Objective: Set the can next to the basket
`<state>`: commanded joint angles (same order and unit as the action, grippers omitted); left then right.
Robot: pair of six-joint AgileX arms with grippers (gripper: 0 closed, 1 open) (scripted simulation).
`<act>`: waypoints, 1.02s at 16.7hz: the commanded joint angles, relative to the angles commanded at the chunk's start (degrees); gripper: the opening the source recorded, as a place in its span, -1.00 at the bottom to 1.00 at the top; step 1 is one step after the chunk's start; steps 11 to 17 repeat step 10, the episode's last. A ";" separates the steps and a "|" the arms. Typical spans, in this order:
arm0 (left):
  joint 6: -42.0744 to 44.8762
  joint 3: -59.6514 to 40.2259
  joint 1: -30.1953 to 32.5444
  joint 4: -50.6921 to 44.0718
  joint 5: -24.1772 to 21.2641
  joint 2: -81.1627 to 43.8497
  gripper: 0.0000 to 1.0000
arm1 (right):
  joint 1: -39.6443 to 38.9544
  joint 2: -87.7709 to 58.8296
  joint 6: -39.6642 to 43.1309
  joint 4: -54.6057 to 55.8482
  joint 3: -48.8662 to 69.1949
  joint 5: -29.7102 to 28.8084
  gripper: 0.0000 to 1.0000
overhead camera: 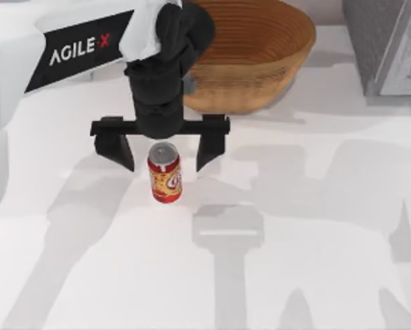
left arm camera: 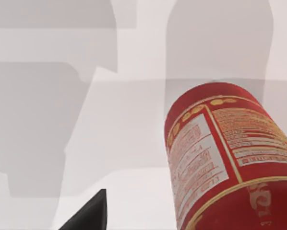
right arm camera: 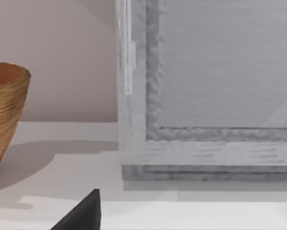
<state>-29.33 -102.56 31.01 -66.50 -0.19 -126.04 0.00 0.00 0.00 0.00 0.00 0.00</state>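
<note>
The small red can (overhead camera: 165, 175) with a gold band and silver top stands upright on the white table, a short way in front of the basket. My left gripper (overhead camera: 164, 159) hangs over it, open wide, its two black fingers on either side of the can's top and apart from it. In the left wrist view the can (left arm camera: 225, 158) looms close beside one black fingertip (left arm camera: 88, 215). The light brown wicker basket (overhead camera: 250, 51) sits at the back of the table, also seen as the basket's side (right arm camera: 4, 110) in the right wrist view.
A grey framed box (overhead camera: 387, 45) stands at the back right corner, close in the right wrist view as a grey panel (right arm camera: 206, 96). A black fingertip (right arm camera: 81, 215) of the right arm shows there. White table surface (overhead camera: 315, 227) spreads to the right and front of the can.
</note>
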 joint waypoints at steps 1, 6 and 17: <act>0.00 0.00 0.00 0.00 0.00 0.00 1.00 | 0.00 0.00 0.00 0.00 0.00 0.00 1.00; -0.02 -3.67 0.01 -4.14 0.01 0.31 1.00 | 0.00 0.00 0.00 0.00 0.00 0.00 1.00; -0.07 -7.56 -0.05 -8.53 0.01 0.97 1.00 | 0.00 0.00 0.00 0.00 0.00 0.00 1.00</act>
